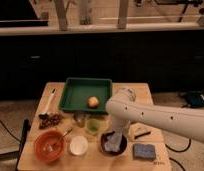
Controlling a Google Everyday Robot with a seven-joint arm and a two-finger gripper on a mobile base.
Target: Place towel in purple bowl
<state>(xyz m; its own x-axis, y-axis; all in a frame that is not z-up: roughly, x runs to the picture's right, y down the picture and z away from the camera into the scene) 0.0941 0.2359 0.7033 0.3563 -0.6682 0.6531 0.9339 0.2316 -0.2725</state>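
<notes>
Reaching down from the right, white arm [160, 117] bent over the near-middle of the wooden table [55, 90], pincer [116, 134] low above the purple bowl [114, 145]. Cannot tell whether open or closed: hidden behind the wrist. Pale grey-blue towel [113, 141] bunched inside the purple bowl, one end rising toward the pincer; contact unclear. Just left of that bowl, small white bowl [78, 145], and further left an orange bowl [49, 145] with something pale inside. Beyond these, small green cup [93, 126] beside a greyish cup [80, 118]. Green tray [75, 95] at the far middle of the table, orange-yellow fruit [93, 102] resting near its middle. Dark clustered item [51, 120] at the left edge, a white-handled utensil [49, 101] just beyond it. Blue sponge [144, 151] near right, a short way from the purple bowl.
</notes>
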